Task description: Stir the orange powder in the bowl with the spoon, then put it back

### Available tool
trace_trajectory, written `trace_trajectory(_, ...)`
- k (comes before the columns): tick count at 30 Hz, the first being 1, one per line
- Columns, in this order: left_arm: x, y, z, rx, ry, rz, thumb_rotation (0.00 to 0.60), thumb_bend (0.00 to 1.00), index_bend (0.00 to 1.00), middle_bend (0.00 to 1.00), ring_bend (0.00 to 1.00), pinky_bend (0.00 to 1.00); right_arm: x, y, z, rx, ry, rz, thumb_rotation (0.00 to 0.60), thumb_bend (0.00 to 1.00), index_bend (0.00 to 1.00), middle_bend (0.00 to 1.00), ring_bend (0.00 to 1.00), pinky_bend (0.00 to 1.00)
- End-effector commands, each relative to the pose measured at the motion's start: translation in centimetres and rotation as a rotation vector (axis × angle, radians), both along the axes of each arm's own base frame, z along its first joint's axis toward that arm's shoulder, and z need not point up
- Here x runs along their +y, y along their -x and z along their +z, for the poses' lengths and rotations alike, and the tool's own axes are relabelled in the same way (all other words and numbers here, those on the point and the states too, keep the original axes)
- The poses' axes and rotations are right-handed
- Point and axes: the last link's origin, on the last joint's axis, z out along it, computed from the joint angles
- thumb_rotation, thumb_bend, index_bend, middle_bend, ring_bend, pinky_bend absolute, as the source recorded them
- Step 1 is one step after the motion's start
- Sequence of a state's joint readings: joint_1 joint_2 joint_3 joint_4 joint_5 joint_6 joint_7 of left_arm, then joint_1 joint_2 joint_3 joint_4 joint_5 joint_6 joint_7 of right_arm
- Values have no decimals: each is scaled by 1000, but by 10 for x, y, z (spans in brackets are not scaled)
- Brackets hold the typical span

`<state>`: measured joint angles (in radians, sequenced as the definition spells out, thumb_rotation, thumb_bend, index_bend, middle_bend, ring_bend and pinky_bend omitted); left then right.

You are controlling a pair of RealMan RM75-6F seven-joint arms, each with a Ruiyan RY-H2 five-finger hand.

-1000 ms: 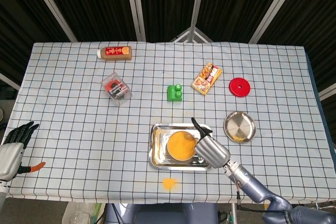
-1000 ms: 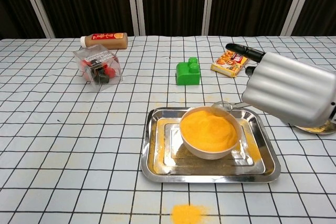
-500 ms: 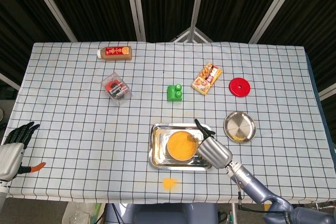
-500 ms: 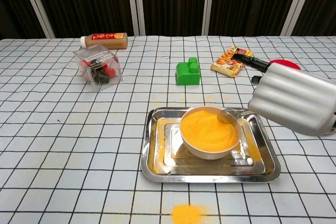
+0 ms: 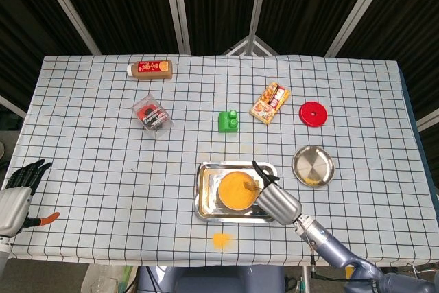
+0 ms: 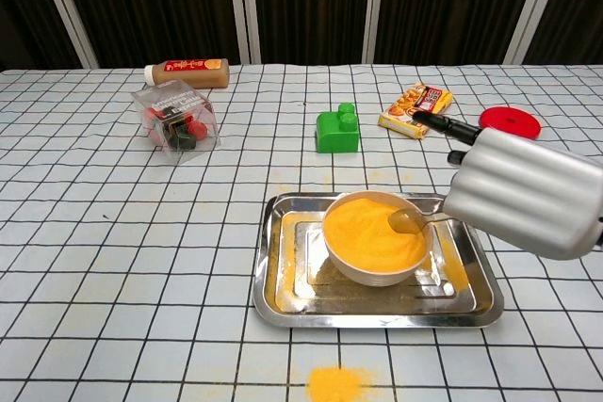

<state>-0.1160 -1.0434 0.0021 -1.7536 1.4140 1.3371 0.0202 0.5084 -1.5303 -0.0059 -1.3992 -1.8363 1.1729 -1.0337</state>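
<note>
A white bowl (image 6: 379,265) heaped with orange powder (image 6: 367,231) stands in a steel tray (image 6: 283,294) near the table's front; the bowl (image 5: 235,191) and tray (image 5: 203,205) also show in the head view. My right hand (image 6: 523,190) grips a metal spoon (image 6: 411,222), whose scoop sits on the powder at the bowl's right side. The right hand (image 5: 276,202) hovers just right of the bowl. At the far left edge, my left hand (image 5: 15,197) hangs off the table with its fingers apart, holding nothing.
Spilled orange powder (image 6: 336,384) lies in front of the tray. A green block (image 6: 337,129), snack packet (image 6: 415,108), red disc (image 6: 509,121), clear box (image 6: 175,120) and brown bottle (image 6: 187,72) sit further back. A small steel dish (image 5: 313,166) lies right of the tray.
My right hand has shifted toward me and lowered. The spoon's scoop has moved from the bowl's far rim down onto the powder at its right side. The left hand has stayed still.
</note>
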Motion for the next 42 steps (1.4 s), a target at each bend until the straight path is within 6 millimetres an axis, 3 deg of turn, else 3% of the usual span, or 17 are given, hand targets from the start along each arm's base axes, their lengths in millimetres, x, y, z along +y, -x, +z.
trace_trajectory(1,0,0,0,0,-1,0,600,0,0,0,0,0,4,-3,-2,-9,-19,5,600,941,952,828,560,24)
trace_trajectory(19,0,0,1,-8,-5,6,600,0,0,0,0,0,9,-24,6,-62,-14,50,600,941,952,828,560,24)
trace_trajectory(33,0,0,1,-12,-8,7,600,0,0,0,0,0,16,-12,-1,-68,-58,-7,600,941,952,828,560,24)
trace_trajectory(42,1,0,2,-15,-14,9,600,0,0,0,0,0,10,-7,-5,-35,-40,-4,600,941,952,828,560,24)
